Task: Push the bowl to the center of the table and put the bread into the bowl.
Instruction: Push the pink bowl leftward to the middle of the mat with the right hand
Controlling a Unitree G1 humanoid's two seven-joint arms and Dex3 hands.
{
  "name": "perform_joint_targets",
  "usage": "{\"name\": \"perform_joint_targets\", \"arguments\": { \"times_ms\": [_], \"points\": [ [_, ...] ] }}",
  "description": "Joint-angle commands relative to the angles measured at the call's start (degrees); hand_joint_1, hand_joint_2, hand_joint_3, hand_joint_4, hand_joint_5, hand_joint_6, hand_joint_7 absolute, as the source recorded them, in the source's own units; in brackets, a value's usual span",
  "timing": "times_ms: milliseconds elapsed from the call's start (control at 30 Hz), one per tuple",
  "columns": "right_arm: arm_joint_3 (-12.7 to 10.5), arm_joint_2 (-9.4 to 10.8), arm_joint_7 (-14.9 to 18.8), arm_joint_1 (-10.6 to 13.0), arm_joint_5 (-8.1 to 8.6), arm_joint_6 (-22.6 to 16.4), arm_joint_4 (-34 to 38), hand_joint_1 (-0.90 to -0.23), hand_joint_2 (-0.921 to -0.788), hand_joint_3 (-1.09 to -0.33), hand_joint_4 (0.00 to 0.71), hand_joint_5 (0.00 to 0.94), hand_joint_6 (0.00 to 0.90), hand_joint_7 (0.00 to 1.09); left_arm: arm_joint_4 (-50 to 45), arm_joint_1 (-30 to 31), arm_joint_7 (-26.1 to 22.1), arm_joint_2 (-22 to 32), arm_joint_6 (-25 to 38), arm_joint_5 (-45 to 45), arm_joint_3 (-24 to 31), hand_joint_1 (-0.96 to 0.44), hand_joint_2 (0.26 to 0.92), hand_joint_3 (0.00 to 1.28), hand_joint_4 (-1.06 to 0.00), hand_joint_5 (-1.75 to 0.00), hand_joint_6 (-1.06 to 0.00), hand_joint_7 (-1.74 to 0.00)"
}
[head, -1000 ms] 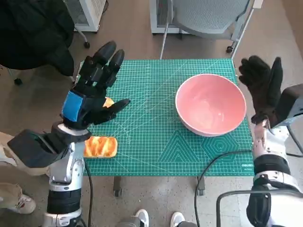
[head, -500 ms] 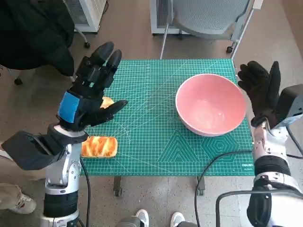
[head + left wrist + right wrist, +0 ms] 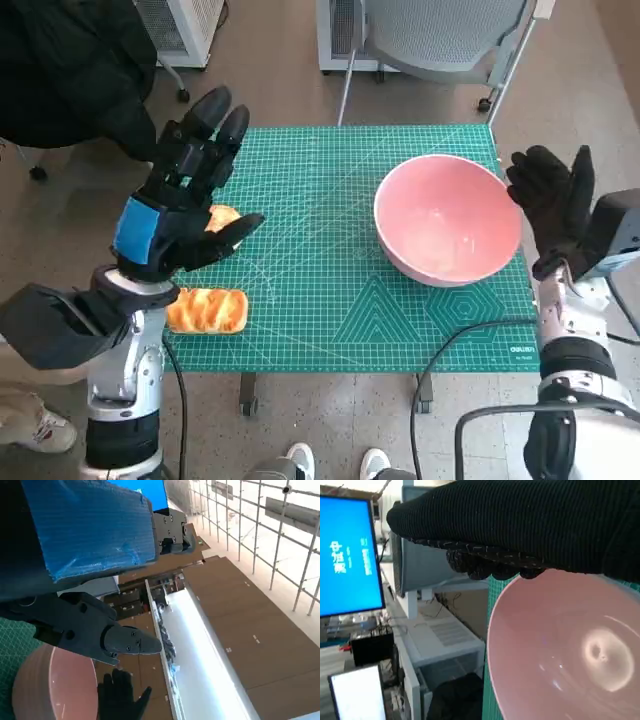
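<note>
A pink bowl [image 3: 447, 219] stands on the right half of the green cutting mat [image 3: 330, 300]; it also shows in the left wrist view [image 3: 52, 685] and the right wrist view [image 3: 570, 650]. My right hand [image 3: 553, 205] is raised, fingers spread, just right of the bowl's rim, holding nothing. A golden bread [image 3: 206, 310] lies at the mat's near left edge, and a second piece [image 3: 221, 216] shows partly behind my left hand [image 3: 178, 200]. That hand hovers above the mat's left side, fingers spread, empty. My gloved right hand [image 3: 120, 697] also appears in the left wrist view.
A grey chair [image 3: 440, 35] stands beyond the table's far edge. A dark jacket hangs over a chair at the far left. A black cable [image 3: 450, 350] crosses the mat's near right corner. Shoes [image 3: 300, 462] show below the table's front.
My left hand and arm have drifted slightly left and toward me. My right hand has dropped a little beside the bowl. Bowl and bread keep their places on the mat.
</note>
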Motion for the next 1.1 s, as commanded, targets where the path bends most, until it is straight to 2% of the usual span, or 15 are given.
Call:
{"name": "perform_joint_targets", "arguments": {
  "times_ms": [33,500,833,1100],
  "points": [
    [-0.5,0.6,-0.6,2.3,-0.62,1.8,1.1,-0.699,-0.921,-0.886,0.353,0.017,0.427,0.05,-1.2,0.7,0.4,0.7,0.7,0.0,0.4,-0.26,0.917,0.26,-0.06,0.0,0.0,-0.36],
    [-0.5,3.4,0.1,1.7,-0.85,0.7,0.8,-0.718,-0.921,-0.887,0.355,0.006,0.415,0.03,-2.3,1.3,0.8,0.7,1.3,0.2,0.5,-0.25,0.908,0.28,-0.05,0.0,0.0,-0.35],
    [0.3,5.3,0.0,1.1,-1.76,-0.2,0.7,-0.66,-0.921,-0.914,0.357,0.004,0.419,0.03,-3.5,1.9,1.0,0.9,1.7,0.2,0.7,-0.23,0.846,0.4,-0.04,0.0,0.0,-0.34],
    [-0.2,6.3,1.1,0.6,-1.59,0.2,0.7,-0.686,-0.921,-0.913,0.362,0.005,0.431,0.03,-3.8,2.5,1.0,0.9,1.7,-0.3,1.1,-0.23,0.803,0.49,-0.04,0.0,0.0,-0.34]
  ]
}}
